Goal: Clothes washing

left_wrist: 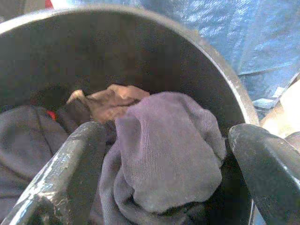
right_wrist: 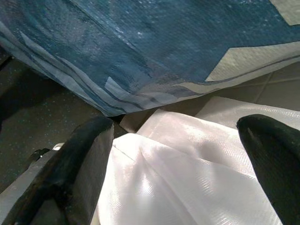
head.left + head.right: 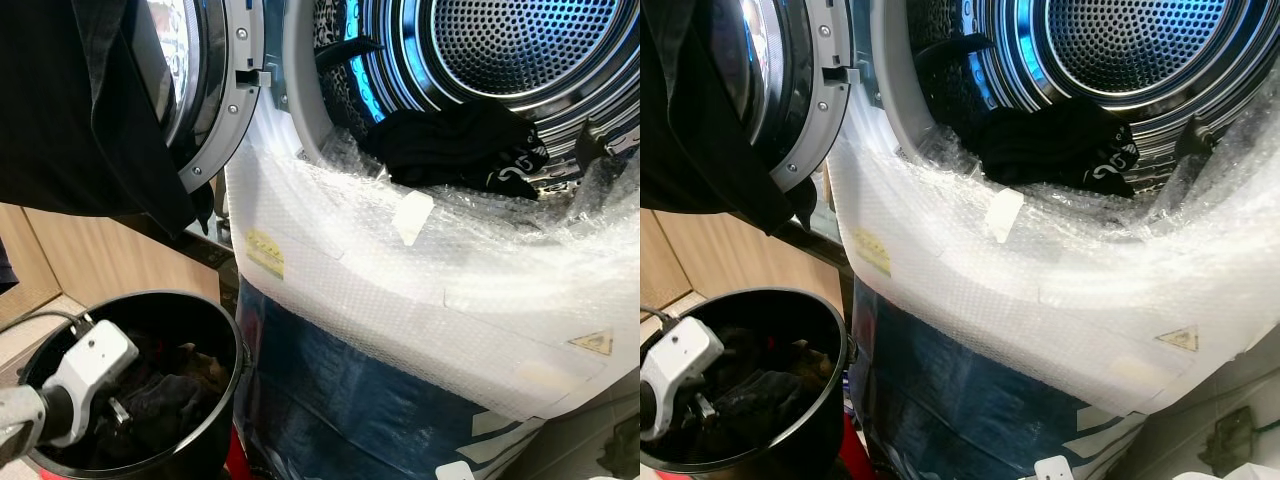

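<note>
A black bucket (image 3: pixel 236 345) stands on the floor at the lower left, with several dark clothes (image 3: pixel 165 400) in it. My left arm (image 3: pixel 85 375) reaches down into it. In the left wrist view my left gripper (image 1: pixel 166 136) is open, one finger on each side of a bunched grey-purple garment (image 1: pixel 164 150); a brown cloth (image 1: pixel 110 101) lies behind it. The washing machine's drum (image 3: pixel 520 40) is open, and a black garment (image 3: pixel 460 145) lies in its mouth. My right gripper (image 2: pixel 176 126) hangs open over a white sheet (image 2: pixel 187 178) on the floor.
The machine's round door (image 3: pixel 215 95) stands swung open to the left, with a black cloth (image 3: pixel 70 110) hanging in front of it. Bubble wrap (image 3: pixel 400 290) covers the machine's front, blue sheeting (image 3: pixel 330 400) below it. A wooden cabinet (image 3: pixel 90 260) stands behind the bucket.
</note>
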### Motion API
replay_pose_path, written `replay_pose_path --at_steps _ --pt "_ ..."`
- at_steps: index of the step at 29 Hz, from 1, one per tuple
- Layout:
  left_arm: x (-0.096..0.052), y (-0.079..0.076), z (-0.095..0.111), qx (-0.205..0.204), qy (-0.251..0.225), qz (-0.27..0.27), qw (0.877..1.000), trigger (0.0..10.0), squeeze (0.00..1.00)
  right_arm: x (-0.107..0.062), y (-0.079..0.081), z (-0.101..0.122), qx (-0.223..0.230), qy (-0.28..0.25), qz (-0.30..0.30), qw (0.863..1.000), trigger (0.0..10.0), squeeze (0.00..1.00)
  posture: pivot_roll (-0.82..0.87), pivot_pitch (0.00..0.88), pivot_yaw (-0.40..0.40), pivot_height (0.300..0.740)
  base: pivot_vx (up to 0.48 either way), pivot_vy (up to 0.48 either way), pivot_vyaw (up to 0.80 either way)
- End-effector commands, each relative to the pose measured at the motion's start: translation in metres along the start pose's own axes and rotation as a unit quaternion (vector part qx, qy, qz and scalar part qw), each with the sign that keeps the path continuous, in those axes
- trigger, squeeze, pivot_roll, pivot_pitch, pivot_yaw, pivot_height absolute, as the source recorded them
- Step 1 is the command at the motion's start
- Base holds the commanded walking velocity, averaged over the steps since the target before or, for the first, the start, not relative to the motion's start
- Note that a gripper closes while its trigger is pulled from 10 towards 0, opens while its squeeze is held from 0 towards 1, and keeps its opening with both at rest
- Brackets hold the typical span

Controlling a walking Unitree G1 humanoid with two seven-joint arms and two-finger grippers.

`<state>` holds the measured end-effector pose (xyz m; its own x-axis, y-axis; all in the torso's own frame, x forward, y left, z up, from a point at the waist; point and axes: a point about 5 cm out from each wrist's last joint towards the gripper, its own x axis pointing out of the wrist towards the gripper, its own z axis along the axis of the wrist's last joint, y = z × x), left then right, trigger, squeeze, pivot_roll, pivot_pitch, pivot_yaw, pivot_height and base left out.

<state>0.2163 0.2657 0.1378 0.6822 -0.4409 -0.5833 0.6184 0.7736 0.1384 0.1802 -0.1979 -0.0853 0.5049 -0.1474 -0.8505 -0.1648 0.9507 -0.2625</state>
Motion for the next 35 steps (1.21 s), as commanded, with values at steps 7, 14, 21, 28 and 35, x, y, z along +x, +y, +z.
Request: replay_pose_path --at_steps 7,14,21,28,35 --pt "0.006 0.008 -0.001 0.002 -0.002 0.018 1.0 10.0 1.0 0.0 -0.007 0.0 -0.007 0.004 -0.001 1.0 10.0 0.0 0.16 0.0 -0.14 0.74 0.0 0.0 0.0" --pt "0.017 0.021 -0.004 0.013 0.009 0.057 0.998 10.0 0.0 0.001 -0.008 0.006 -0.012 -0.006 -0.01 1.0 10.0 0.0 0.15 0.0 -0.144 0.74 0.0 0.0 0.0" --pt "0.034 0.011 -0.009 -0.021 -0.008 0.033 0.999 10.0 0.0 0.001 -0.006 0.009 -0.039 -0.015 -0.003 0.999 10.0 0.0 0.12 0.0 -0.15 0.74 0.0 0.0 0.0" --pt "0.035 0.011 -0.004 -0.022 -0.026 0.017 0.999 10.0 0.0 0.001 -0.01 0.009 -0.052 -0.014 -0.009 0.998 10.0 0.0 0.13 0.0 -0.162 0.74 0.0 0.0 0.0" --pt "0.032 0.005 -0.008 -0.012 -0.011 -0.002 1.0 10.0 0.0 0.001 -0.006 0.013 -0.069 -0.024 -0.003 0.997 10.0 0.0 0.14 0.0 -0.165 0.74 0.0 0.0 0.0"
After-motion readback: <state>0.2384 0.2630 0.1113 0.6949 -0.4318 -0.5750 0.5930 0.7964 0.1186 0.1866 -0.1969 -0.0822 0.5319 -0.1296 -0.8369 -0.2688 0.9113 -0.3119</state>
